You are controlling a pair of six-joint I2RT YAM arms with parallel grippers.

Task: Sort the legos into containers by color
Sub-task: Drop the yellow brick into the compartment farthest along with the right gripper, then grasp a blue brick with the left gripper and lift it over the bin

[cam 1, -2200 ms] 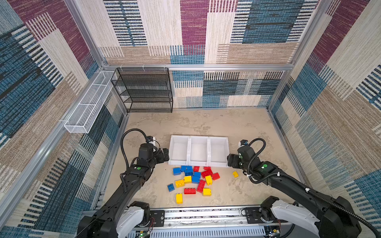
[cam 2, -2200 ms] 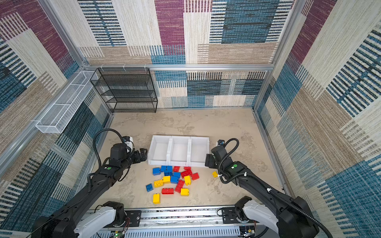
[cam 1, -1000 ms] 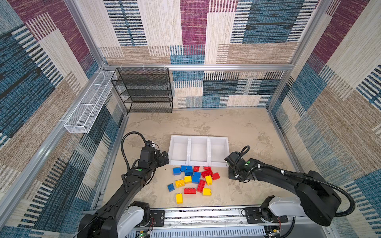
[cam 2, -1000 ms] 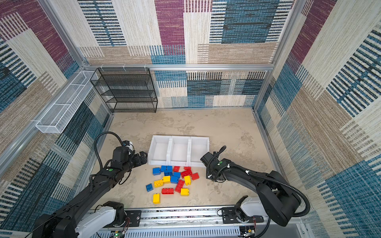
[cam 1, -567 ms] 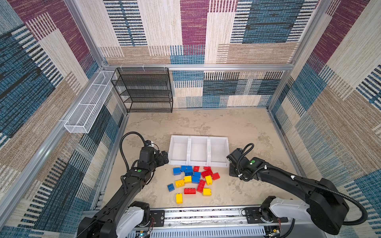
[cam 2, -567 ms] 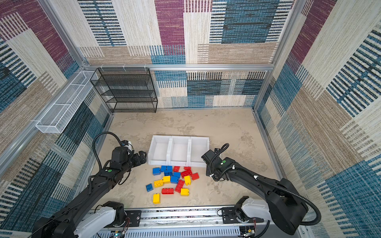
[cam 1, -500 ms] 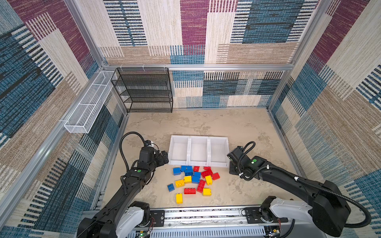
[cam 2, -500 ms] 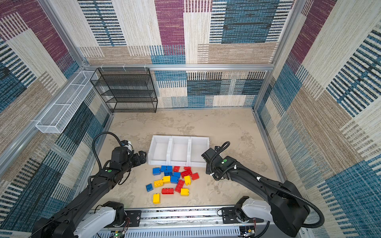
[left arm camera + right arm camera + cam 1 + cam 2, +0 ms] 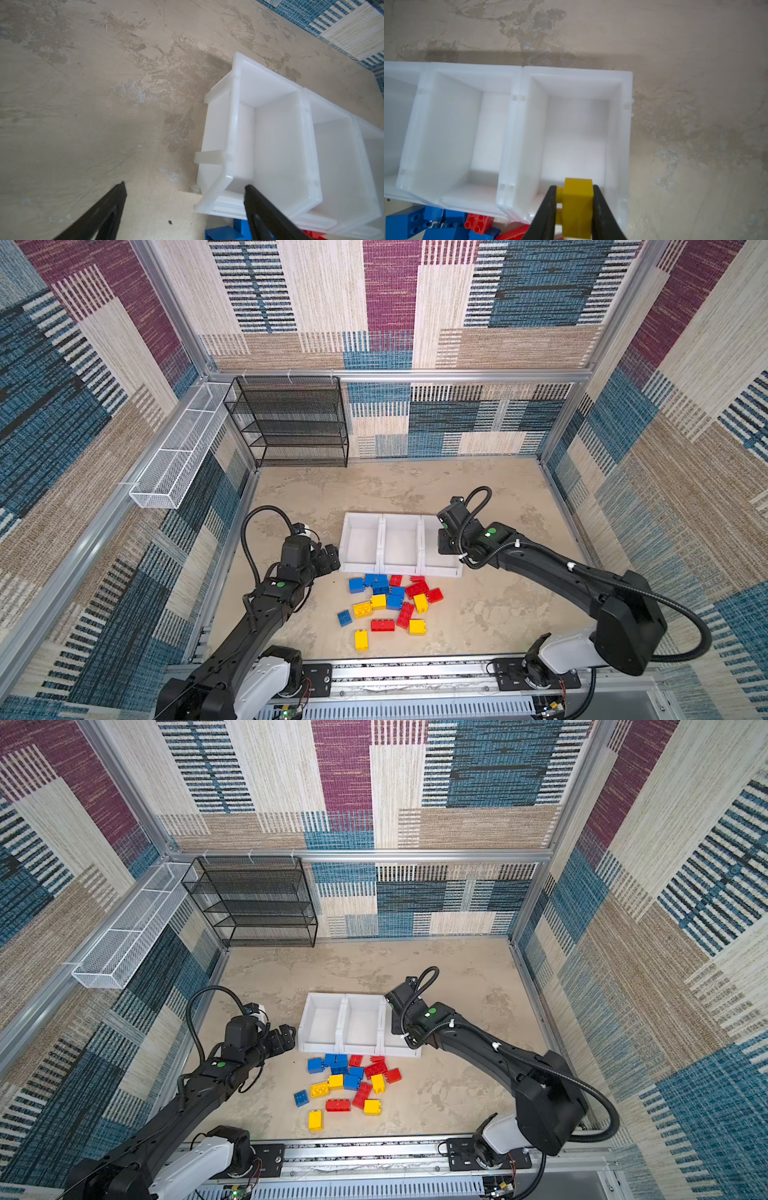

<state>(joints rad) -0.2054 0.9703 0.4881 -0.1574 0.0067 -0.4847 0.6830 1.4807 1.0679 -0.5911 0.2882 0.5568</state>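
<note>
Several blue, red and yellow legos (image 9: 392,601) (image 9: 351,1082) lie in a loose pile on the floor, just in front of the containers. The containers are three joined white bins (image 9: 401,516) (image 9: 345,996), and nothing shows inside them. My right gripper (image 9: 574,186) (image 9: 443,545) is shut on one yellow lego (image 9: 577,199) and hangs over the near end of the right bin (image 9: 625,124). My left gripper (image 9: 185,185) (image 9: 330,558) is open and holds nothing. It sits low at the left bin's near left corner (image 9: 216,187).
A black mesh shelf rack (image 9: 291,423) stands at the back left. A long white wire basket (image 9: 178,448) hangs on the left wall. Patterned walls close in three sides, and a metal rail (image 9: 395,672) runs along the front edge.
My right gripper took the lone yellow lego off the floor right of the pile. It carried the lego up and back over the right bin. My left gripper barely moved.
</note>
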